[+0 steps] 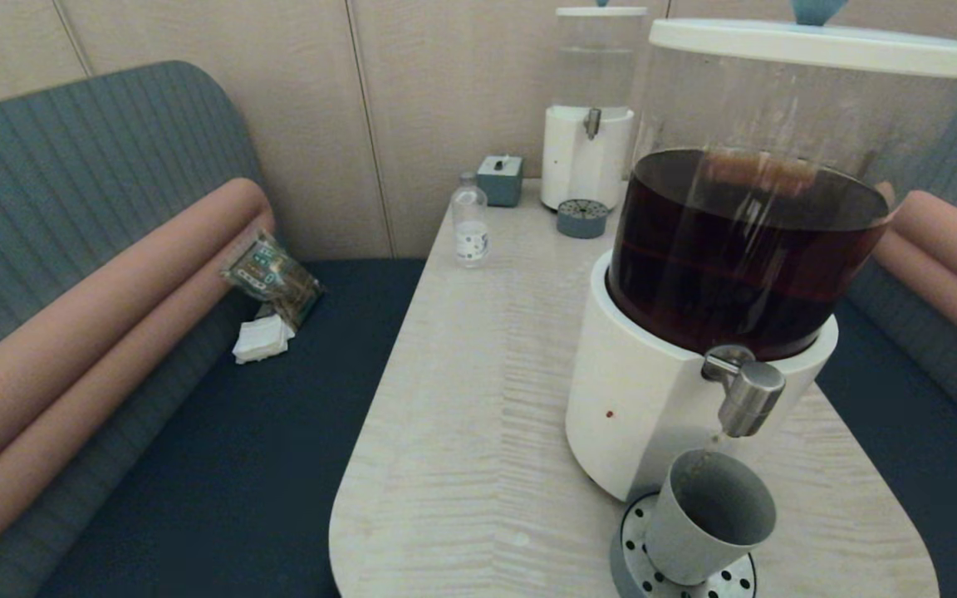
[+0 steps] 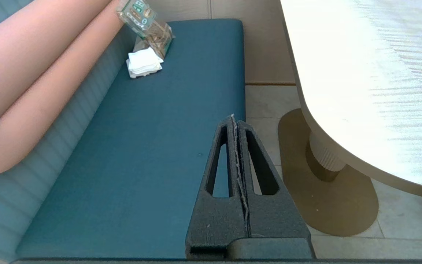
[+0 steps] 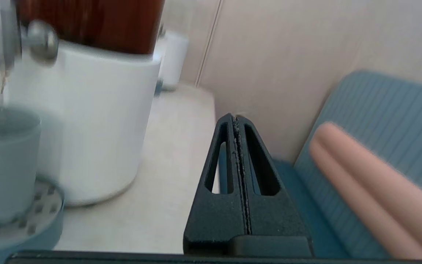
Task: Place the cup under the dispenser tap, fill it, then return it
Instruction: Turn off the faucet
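The cup (image 1: pixel 711 517) stands in the lower right of the head view, on a perforated round drip tray (image 1: pixel 636 552) at the table's (image 1: pixel 478 432) near edge, directly below the tap (image 1: pixel 746 390). It is a plain matte grey tumbler, tapered, without handle, and carries no writing. A thin stream drops from the tap toward its rim. The tap is a stubby brushed-steel spout on the white base of the dispenser (image 1: pixel 653 399), whose clear tank holds dark brown liquid. Neither arm shows here. At upper centre are a smaller dispenser (image 1: pixel 588 124) and a bottle (image 1: pixel 470 224) with a white label, its print too small to read.

In the left wrist view the left gripper (image 2: pixel 236 121) hangs at lower centre over a blue bench seat (image 2: pixel 141 154), its fingers (image 2: pixel 218 165) pressed together on nothing, the table at right. No cup shows.

In the right wrist view the right gripper (image 3: pixel 236 119) sits at lower centre, fingers (image 3: pixel 214 165) clenched and empty, beside the table's edge. The cup (image 3: pixel 4 161) is at the far left on the tray (image 3: pixel 39 212), well apart from the fingers, with the tap (image 3: pixel 40 36) in the upper left.
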Robot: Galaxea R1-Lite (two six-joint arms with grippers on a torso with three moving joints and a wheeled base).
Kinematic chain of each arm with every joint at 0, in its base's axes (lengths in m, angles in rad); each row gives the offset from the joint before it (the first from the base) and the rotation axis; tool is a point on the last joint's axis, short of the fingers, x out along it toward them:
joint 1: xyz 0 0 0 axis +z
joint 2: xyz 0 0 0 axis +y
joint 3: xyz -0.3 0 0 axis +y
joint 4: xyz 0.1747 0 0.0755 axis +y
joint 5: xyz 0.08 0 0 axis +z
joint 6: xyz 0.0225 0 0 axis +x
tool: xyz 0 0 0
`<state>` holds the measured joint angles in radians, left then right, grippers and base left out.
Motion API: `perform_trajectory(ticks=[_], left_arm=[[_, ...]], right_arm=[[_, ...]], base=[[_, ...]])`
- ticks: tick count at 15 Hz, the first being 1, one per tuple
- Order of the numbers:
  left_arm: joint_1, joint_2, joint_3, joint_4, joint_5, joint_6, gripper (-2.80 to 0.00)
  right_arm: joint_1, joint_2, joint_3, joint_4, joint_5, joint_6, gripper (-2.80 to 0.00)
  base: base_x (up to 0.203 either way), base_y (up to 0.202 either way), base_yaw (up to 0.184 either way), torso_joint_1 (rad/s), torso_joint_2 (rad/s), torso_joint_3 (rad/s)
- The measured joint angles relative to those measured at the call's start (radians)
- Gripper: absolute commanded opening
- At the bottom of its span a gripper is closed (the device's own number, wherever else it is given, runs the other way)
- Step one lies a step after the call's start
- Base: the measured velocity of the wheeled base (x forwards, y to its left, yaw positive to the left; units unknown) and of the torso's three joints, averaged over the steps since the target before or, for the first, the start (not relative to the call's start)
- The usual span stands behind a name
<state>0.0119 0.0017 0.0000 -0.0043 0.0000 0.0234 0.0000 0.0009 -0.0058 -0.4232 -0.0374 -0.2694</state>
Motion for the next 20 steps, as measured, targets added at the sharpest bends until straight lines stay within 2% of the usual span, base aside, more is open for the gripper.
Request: perform_trajectory(ticks=[7,11,16,20], left_arm=[[0.000,0.000,0.000,0.000,0.000,0.000,-2.80],[0.000,0.000,0.000,0.000,0.000,0.000,-2.80],[0.000,0.000,0.000,0.000,0.000,0.000,-2.80],[0.000,0.000,0.000,0.000,0.001,0.000,-2.80]], right_arm=[[0.000,0.000,0.006,0.364,0.044,0.028,-2.80],[0.000,0.000,0.006,0.364,0.058,0.034,-2.80],[0.000,0.000,-0.009,0.486,0.078,0.135,-2.80],[0.000,0.000,-0.009,0.490,0.078,0.145,-2.80]], base=[[0.000,0.000,0.000,0.000,0.00,0.000],[0.000,0.000,0.000,0.000,0.00,0.000],[0.000,0.000,0.000,0.000,0.00,0.000],[0.000,0.000,0.000,0.000,0.00,0.000]])
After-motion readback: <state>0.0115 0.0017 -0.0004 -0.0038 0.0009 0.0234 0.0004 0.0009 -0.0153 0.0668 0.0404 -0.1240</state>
